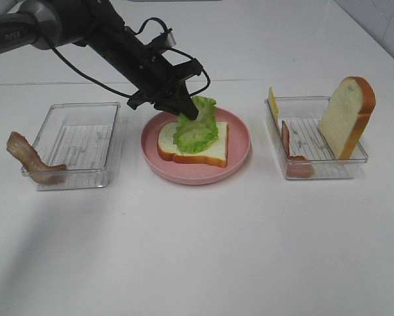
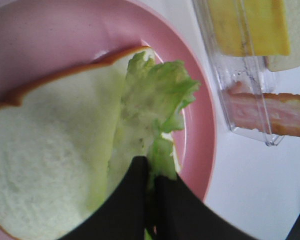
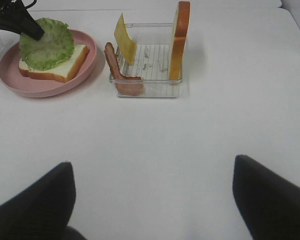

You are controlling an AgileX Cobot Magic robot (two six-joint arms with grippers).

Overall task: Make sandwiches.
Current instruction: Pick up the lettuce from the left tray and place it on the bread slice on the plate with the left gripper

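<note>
Left pincer [image 1: 189, 110] pinches lettuce [image 1: 198, 128] by its rim, frame centre, draped on bread slice [image 1: 206, 155] on pink plate [image 1: 241, 141]. Looks limp, light, floppy; edge grip suits. Right pincer [image 3: 152, 197] gapes empty.

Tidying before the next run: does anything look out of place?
Yes. One bacon strip hangs over the left tray's outer corner, half outside it. At the right tray, a second strip leans against a side wall and the cheese stands on edge at a back corner.
</note>
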